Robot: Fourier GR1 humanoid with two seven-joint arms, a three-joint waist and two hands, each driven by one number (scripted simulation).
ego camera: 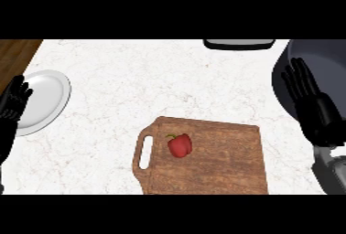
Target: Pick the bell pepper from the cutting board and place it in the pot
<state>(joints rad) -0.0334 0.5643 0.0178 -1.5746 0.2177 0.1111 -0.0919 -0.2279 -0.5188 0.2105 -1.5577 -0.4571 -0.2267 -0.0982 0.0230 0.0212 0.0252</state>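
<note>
A small red bell pepper point(180, 145) with a green stem lies on the left part of a brown wooden cutting board point(223, 164) at the lower middle of the counter. The dark pot point(324, 59) fills the upper right corner, cut off by the view's edge. My right hand point(314, 103) is open, fingers straight and pointing up, over the pot's near left side, well to the right of the pepper. My left hand point(13, 100) rests open at the left edge, fingers up, over a white plate's rim. Neither hand holds anything.
A white plate point(46, 98) sits at the left on the white marble counter point(162, 77). A light gray object with a dark rim point(240, 44) shows at the top edge. Brown wood point(15, 52) borders the counter at the top left.
</note>
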